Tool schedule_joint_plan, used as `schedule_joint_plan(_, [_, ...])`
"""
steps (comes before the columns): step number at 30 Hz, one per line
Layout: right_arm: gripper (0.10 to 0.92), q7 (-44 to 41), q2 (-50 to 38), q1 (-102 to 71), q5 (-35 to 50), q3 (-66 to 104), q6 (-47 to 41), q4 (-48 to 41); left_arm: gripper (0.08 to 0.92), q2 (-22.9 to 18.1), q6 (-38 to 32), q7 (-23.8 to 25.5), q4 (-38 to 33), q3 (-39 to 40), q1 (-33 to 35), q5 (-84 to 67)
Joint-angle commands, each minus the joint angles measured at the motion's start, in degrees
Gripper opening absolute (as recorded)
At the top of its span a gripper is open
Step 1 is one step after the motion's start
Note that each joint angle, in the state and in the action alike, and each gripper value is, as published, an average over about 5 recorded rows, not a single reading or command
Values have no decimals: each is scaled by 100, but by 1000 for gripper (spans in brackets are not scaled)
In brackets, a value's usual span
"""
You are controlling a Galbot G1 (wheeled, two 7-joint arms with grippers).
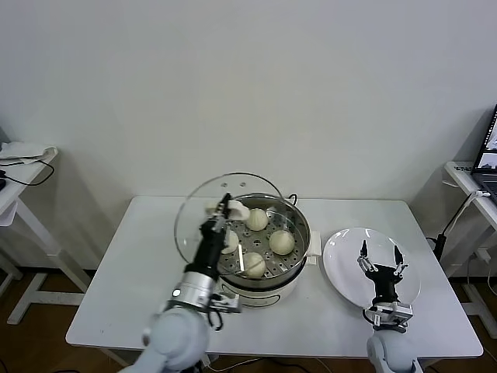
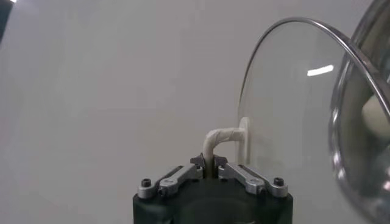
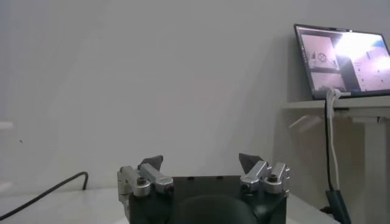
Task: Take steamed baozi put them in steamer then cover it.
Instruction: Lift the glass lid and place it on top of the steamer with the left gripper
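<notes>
- My left gripper [image 1: 222, 208] is clamped on the white handle [image 2: 220, 139] of the glass lid [image 1: 210, 217]; in the left wrist view the fingertips [image 2: 214, 162] pinch the handle's thin loop with no gap left between them.
- The lid hangs from those fingers tilted steeply, almost on edge, its disc just beyond the fingertips and overlapping the left side of the steamer [image 1: 268, 256] in the head view.
- The steamer stands mid-table, directly below and to the right of my left fingers, its rim open on the right side.
- I count four steamed baozi [image 1: 282, 242] on the perforated tray inside it: one by the far rim, one toward the right, one near the front, and one close beside the left fingers, seen partly through the lid's glass.
- I cannot tell whether the lid's lower edge touches the steamer's rim.
- My right gripper [image 1: 380, 264] is parked over the white plate [image 1: 342, 268], well to the right of the steamer, with its fingers [image 3: 152, 163] spread wide and nothing between them.
- Beyond the right fingers, in the right wrist view, a laptop [image 3: 342, 59] sits lit on a side table.
- A dark cable [image 3: 46, 193] lies on the table [image 1: 116, 303] off to the side of those fingers.
</notes>
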Motion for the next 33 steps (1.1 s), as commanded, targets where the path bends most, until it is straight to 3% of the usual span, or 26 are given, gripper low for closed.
schedule_joint_plan(1, [823,14,34,112,3,6,-24,-94,188,-485,858,496,913,1237,-716,406])
schedule_joint_plan(10, [823,10,84,144,3,39,-35,-138,188,-587,843,564,1119,1222,-893,646])
schedule_joint_plan(23, [823,-22,135,171,20,41,-33,-210,188,-594,699,1045,1393,1221,-1118,1382])
schedule_joint_plan(33, [823,-34,150,183,32,53,-35,-232,188,-590,800,1197,1440,1261,-1206,988])
